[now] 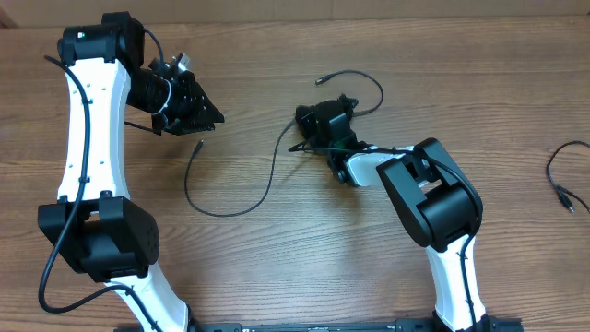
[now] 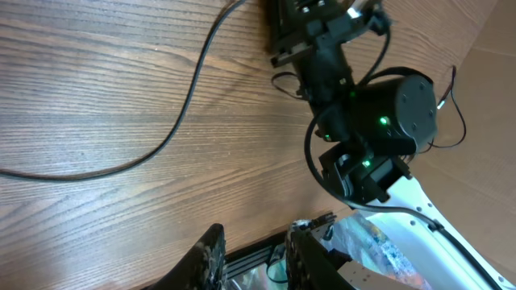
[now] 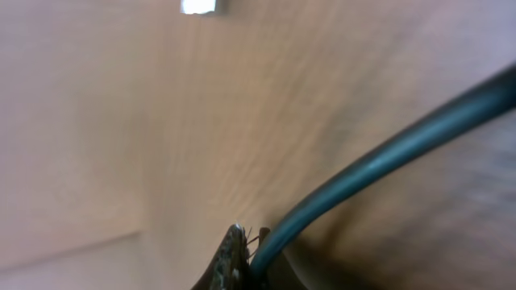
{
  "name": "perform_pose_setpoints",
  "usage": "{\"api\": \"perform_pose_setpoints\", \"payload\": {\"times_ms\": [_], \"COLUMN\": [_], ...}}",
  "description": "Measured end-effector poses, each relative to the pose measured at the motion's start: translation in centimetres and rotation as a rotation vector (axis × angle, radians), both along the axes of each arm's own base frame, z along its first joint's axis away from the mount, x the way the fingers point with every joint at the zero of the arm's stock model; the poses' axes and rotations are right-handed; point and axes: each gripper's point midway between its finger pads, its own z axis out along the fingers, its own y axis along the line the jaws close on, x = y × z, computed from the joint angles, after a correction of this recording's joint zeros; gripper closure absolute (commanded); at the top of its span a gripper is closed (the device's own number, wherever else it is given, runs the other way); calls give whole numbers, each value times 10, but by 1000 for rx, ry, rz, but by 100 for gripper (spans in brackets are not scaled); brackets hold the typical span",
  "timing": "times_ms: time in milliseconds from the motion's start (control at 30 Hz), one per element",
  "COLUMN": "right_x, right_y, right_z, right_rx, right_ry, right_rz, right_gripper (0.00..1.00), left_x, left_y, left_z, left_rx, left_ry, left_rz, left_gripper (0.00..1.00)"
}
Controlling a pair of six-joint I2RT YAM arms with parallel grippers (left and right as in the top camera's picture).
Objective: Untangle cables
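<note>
1. On the wooden table (image 1: pixel 277 277), between your two arms, you have a long cable (image 1: pixel 230 212) lying in a loose open curve; it is the thin black cord, much thinner than the wiring on the arms
2. Near your left gripper (image 1: pixel 207 118) one plug (image 1: pixel 197 145) of that cable lies on the wood just below the fingers, not touching them
3. From there the cable dips toward you, sweeps right and climbs to your right gripper (image 1: pixel 309 129); beyond it the cord arcs away and curls back to its other plug (image 1: pixel 322 81)
4. Your right gripper is closed down on the long cable; in its wrist view the cord (image 3: pixel 379 161) runs out right beside a fingertip (image 3: pixel 231 256), too close and blurred for more detail
5. Your left gripper (image 2: pixel 254 250) hangs above the table with its fingers (image 2: pixel 211 256) a narrow way apart and nothing between them; its camera looks across the cable (image 2: pixel 173 133) at the right arm
6. At the far right edge you have a second cable (image 1: pixel 553 175), well apart from both grippers, its plug (image 1: pixel 570 205) toward you
</note>
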Motion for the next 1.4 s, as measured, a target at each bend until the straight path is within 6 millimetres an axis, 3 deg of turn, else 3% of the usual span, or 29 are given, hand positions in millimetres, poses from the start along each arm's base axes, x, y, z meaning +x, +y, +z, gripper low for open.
{"api": "perform_pose_setpoints", "payload": {"times_ms": [167, 400, 567, 667, 800, 967, 1200, 1400], "right_x": [18, 23, 13, 9, 8, 14, 28, 36], "right_y": [10, 25, 41, 46, 38, -12, -120, -221], "right_z": [62, 91, 111, 138, 179, 216, 255, 305], "right_rx": [70, 28, -77, -143, -246, -422, -666, -742], "right_ry": [-261, -319, -298, -335, -366, -294, -158, -141], "right_rz": [114, 385, 608, 704, 764, 740, 561, 355], "right_gripper": [96, 96, 94, 94, 94, 94, 94, 94], "left_x": [0, -4, -8, -8, -8, -8, -8, -9], "left_y": [0, -2, -3, -3, -4, -6, -8, -16], "left_z": [0, 1, 2, 2, 3, 5, 7, 7], "left_rx": [-2, -13, -18, -18, -28, -42, -60, -63], "left_ry": [0, 21, 37, 37, 40, 38, 37, 37], "left_rz": [0, 0, 1, 1, 1, 2, 2, -19], "left_gripper": [73, 74, 74, 74, 74, 74, 73, 73]}}
